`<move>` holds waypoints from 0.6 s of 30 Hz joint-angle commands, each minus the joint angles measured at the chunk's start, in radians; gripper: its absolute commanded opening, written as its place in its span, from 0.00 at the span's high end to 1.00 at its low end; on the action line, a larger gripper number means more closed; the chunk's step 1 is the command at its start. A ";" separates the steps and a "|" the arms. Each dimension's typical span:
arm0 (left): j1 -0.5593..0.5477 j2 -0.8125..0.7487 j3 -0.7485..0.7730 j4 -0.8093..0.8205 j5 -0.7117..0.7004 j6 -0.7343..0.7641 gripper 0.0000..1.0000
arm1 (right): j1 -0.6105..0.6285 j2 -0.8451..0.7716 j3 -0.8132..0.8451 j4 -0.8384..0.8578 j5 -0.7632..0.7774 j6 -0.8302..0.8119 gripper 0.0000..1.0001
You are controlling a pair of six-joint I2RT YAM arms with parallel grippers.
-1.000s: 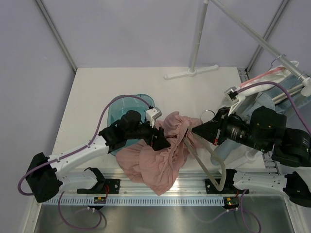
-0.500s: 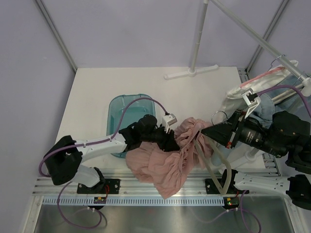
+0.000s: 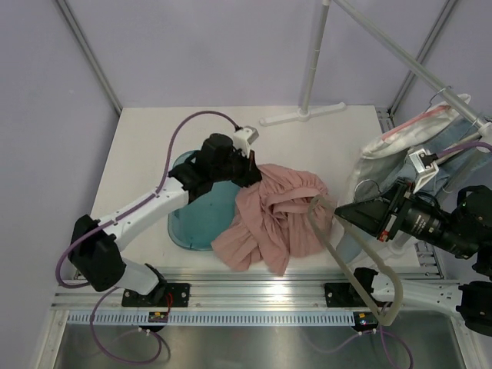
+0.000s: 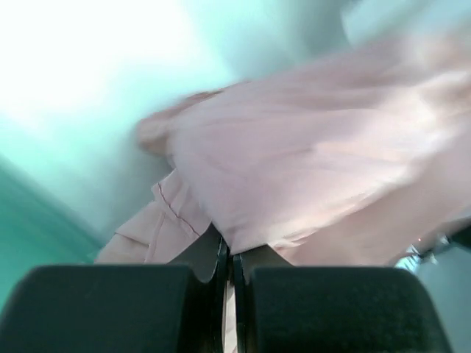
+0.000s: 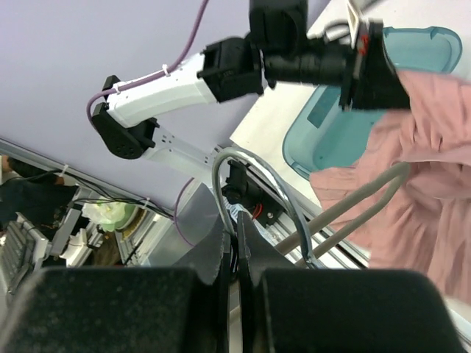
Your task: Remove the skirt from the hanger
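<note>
what's going on: two-arm tug to get the skirt [image 3: 277,215] off the hanger [image 5: 346,204]. I'd call it mid-pull, not done yet

skirt: bunched pink heap in the middle of the counter [image 3: 146,146], toward the near edge. Its left side hangs over the right rim of the teal basin [image 3: 192,227], and its right side lies under and beside one end of the hanger

hanger: sticks out from over the cloth at a slant toward the near right corner, with its far end out over the rail [image 3: 269,288]

left end effector [image 3: 254,175]: pinched tight on a thin fold at the skirt's back left edge. The wrist view shows cloth squeezed between the fingers [image 4: 210,257] with basically no gap

right end effector [image 3: 338,212]: also closed down narrow, and it looks clamped on the hanger up near the hook. Hard to see the exact contact, but the hanger is off the counter, so something is carrying it

worry 1: the left grip is only a small bite of thin fabric. If the waistband catches on the hanger's end, I'd expect the cloth to slide out of the pinch

worry 2: same snag, opposite result. If neither grip slips, the fabric gets stretched or torn

worry 3: the hanger could twist in that narrow clamp and tangle the cloth instead of freeing it

worry 4: the skirt lies on the basin, so a sideways pull may drag it

worry 5: the hanger's low end is near the rail and its cables and might hook on them
</note>
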 commanded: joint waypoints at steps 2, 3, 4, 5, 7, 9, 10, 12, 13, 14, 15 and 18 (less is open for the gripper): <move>0.100 -0.143 0.214 -0.158 -0.161 0.098 1.00 | -0.004 -0.053 -0.001 0.025 -0.019 0.031 1.00; 0.136 -0.158 0.266 -0.181 -0.171 0.106 1.00 | -0.004 -0.062 -0.012 0.028 -0.018 0.037 1.00; 0.153 -0.169 0.297 -0.195 -0.169 0.123 1.00 | -0.004 -0.076 -0.024 0.033 -0.016 0.043 1.00; 0.169 -0.177 0.332 -0.216 -0.168 0.134 1.00 | -0.004 -0.105 -0.053 0.036 -0.015 0.047 1.00; 0.202 -0.178 0.450 -0.294 -0.159 0.155 1.00 | -0.004 -0.137 -0.091 0.047 -0.003 0.057 1.00; 0.210 -0.181 0.512 -0.356 -0.149 0.172 1.00 | -0.004 -0.150 -0.104 0.039 0.022 0.060 1.00; 0.209 -0.192 0.554 -0.368 -0.151 0.180 1.00 | -0.004 -0.151 -0.113 0.036 0.027 0.058 1.00; 0.209 -0.210 0.579 -0.394 -0.152 0.186 1.00 | -0.004 -0.148 -0.118 0.033 0.040 0.054 1.00; 0.209 -0.233 0.593 -0.400 -0.157 0.190 1.00 | -0.004 -0.147 -0.119 0.030 0.043 0.052 1.00; 0.210 -0.243 0.598 -0.403 -0.160 0.192 1.00 | -0.004 -0.142 -0.124 0.031 0.048 0.051 1.00; 0.210 -0.252 0.602 -0.410 -0.160 0.195 1.00 | -0.004 -0.137 -0.127 0.031 0.048 0.047 1.00; 0.212 -0.266 0.636 -0.463 -0.194 0.212 1.00 | -0.004 -0.128 -0.139 0.033 0.050 0.046 1.00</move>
